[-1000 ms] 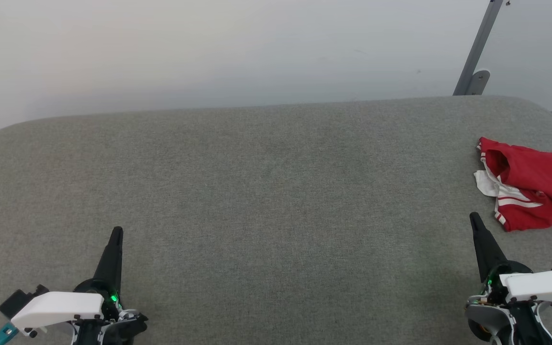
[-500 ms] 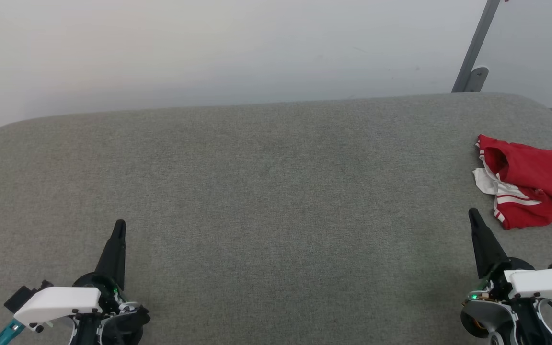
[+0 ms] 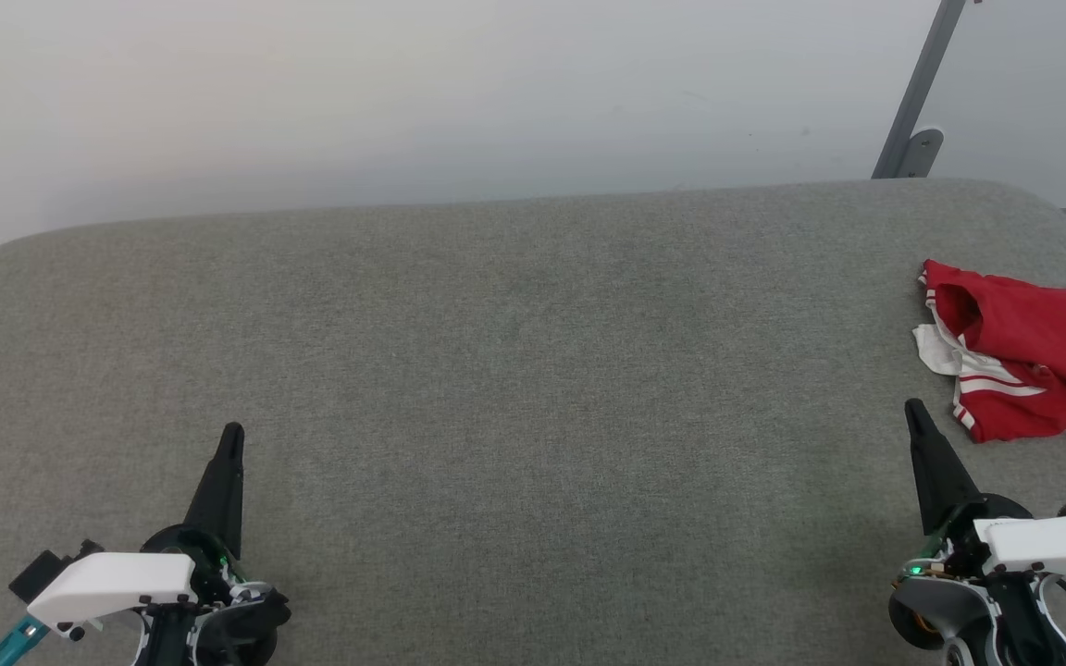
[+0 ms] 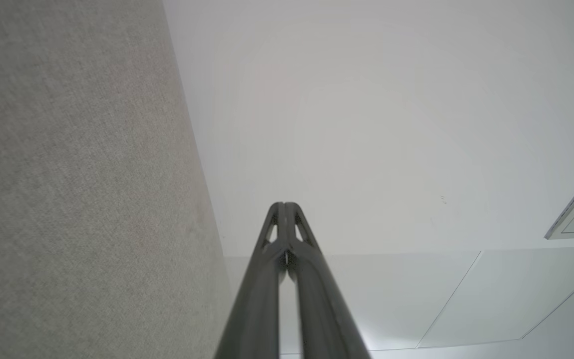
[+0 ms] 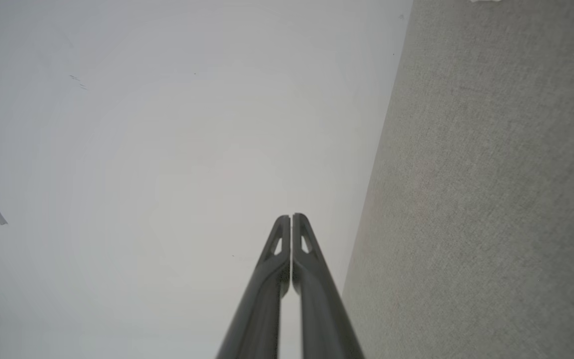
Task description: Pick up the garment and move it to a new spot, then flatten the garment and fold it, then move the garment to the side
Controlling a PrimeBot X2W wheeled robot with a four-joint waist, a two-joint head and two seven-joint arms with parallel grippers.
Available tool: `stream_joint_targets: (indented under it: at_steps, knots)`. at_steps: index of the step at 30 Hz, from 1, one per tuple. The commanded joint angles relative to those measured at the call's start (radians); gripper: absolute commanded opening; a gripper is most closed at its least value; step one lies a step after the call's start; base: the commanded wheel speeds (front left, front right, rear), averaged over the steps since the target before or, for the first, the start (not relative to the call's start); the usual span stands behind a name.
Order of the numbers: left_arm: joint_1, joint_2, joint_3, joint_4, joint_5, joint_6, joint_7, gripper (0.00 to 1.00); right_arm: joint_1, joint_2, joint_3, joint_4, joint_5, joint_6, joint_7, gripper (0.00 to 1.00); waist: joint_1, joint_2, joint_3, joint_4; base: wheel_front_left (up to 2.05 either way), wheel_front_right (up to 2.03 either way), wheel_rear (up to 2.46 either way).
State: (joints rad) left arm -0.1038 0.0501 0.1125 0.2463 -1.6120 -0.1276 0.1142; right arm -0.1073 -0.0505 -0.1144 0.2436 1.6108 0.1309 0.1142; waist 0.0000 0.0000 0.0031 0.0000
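Head view, looking down on a wide grey fabric-covered surface [image 3: 533,388] with rounded far corners, set against a plain pale wall [image 3: 403,92]. At about 7 o'clock in this view, the left tool [image 3: 231,435] shows over the near part of the surface. Its two long dark fingers are pressed together into a single point aimed toward 12 o'clock and hold nothing; a white cover and a small green light show at its base. At about 1 o'clock, a slanted grey metal strut [image 3: 923,88] rises against the wall behind the far edge. At 3 o'clock, near the surface's right edge, lies the garment [image 3: 1033,351], a crumpled red shirt with a white sleeve poking out at its left side, red-and-white striped trim, and part of a black, white-edged figure cut off by the picture's border. At about 4 o'clock, the right tool [image 3: 914,409] points toward 12 o'clock, its fingers likewise closed tight and empty. Its tip is near the garment's lower left corner but apart from it, with the garment toward 1 o'clock from that tip. In the left wrist view, the left tool [image 4: 284,205] shows both fingers meeting at the tips, with the surface [image 4: 68,199] at 9 o'clock and the wall [image 4: 366,124] at 3 o'clock. In the right wrist view, the right tool [image 5: 291,217] is closed the same way, with the wall [image 5: 142,149] at 9 o'clock and the surface [image 5: 491,199] at 3 o'clock.
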Motion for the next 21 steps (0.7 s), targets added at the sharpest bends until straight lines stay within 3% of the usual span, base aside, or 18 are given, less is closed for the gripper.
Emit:
stream_joint_targets:
  at_steps: [1,21]
  knots:
    - [-0.012,0.0,0.002,0.0,-0.003,-0.006,0.002,0.0,-0.004,0.002,0.0,0.003,0.004,0.0,0.002,0.0,0.0,0.0,0.0,0.0,0.0,0.0,0.0]
    - [-0.012,-0.001,0.003,0.0,-0.002,-0.006,0.003,0.0,-0.004,0.002,0.0,0.003,0.004,0.0,0.002,0.0,0.0,0.0,0.0,0.0,0.0,0.0,0.0]
